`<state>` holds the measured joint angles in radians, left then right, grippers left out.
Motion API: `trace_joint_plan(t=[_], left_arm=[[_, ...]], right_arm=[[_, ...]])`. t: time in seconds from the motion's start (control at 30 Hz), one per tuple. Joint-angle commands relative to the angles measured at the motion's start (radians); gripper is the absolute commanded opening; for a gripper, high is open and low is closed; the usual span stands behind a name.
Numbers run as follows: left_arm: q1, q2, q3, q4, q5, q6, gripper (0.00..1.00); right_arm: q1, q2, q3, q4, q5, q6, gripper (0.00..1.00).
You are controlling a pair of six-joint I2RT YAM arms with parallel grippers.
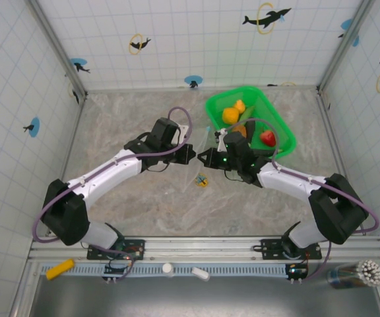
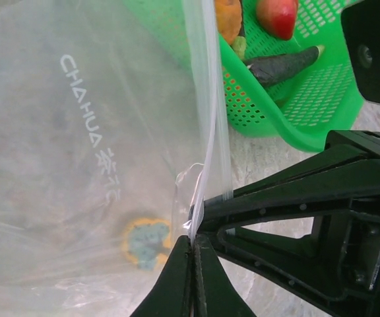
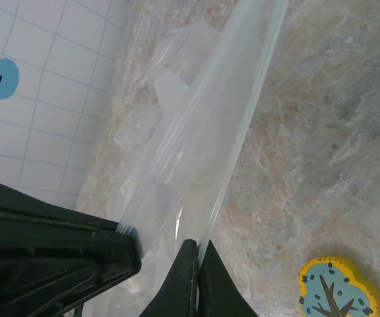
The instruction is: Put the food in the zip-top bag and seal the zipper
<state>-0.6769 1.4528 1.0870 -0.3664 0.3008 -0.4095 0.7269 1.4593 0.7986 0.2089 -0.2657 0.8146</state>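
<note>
Transparent thin plastic zip-top bag spreads left of my left gripper, whose fingers are clenched on its narrow whitish zipper strip; my right gripper pinches the same strip just right of them; beyond sits a bright green mesh basket holding a dark purple eggplant and a red apple; from the right wrist, my right fingers are clamped on the bag's edge, a yellow-and-blue trinket lying on the marbled table to their right; from above, both grippers meet tip to tip, the bag between them, just left of the basket.
</note>
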Motion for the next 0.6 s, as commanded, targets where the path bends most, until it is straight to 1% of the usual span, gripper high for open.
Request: trace_joint_plan(t=[0.0, 0.1, 0.2, 0.3, 0.37, 0.47, 0.5, 0.57], left_arm=[[0.002, -0.035, 0.008, -0.031, -0.050, 0.018, 0.00], [0.002, -0.068, 0.037, -0.069, -0.114, 0.015, 0.00], [0.001, -0.110, 0.076, -0.139, -0.226, -0.015, 0.00], [0.002, -0.166, 0.115, -0.199, -0.337, -0.059, 0.00], [0.002, -0.187, 0.159, -0.245, -0.367, -0.073, 0.00], [0.002, -0.192, 0.238, -0.334, -0.381, -0.076, 0.00], [0.001, -0.199, 0.255, -0.354, -0.383, -0.075, 0.00], [0.000, -0.217, 0.284, -0.385, -0.390, -0.083, 0.00]], right_arm=[[-0.006, -0.034, -0.031, 0.002, 0.019, -0.017, 0.00], [-0.023, -0.037, -0.039, -0.002, 0.013, -0.021, 0.00], [-0.036, -0.040, -0.035, -0.034, 0.022, -0.041, 0.05], [-0.053, -0.036, -0.025, -0.070, 0.022, -0.056, 0.05], [-0.058, -0.029, -0.002, -0.102, 0.029, -0.080, 0.07], [-0.057, -0.009, 0.065, -0.206, 0.063, -0.155, 0.15], [-0.055, -0.002, 0.098, -0.258, 0.104, -0.202, 0.17], [-0.059, 0.009, 0.137, -0.304, 0.119, -0.249, 0.17]])
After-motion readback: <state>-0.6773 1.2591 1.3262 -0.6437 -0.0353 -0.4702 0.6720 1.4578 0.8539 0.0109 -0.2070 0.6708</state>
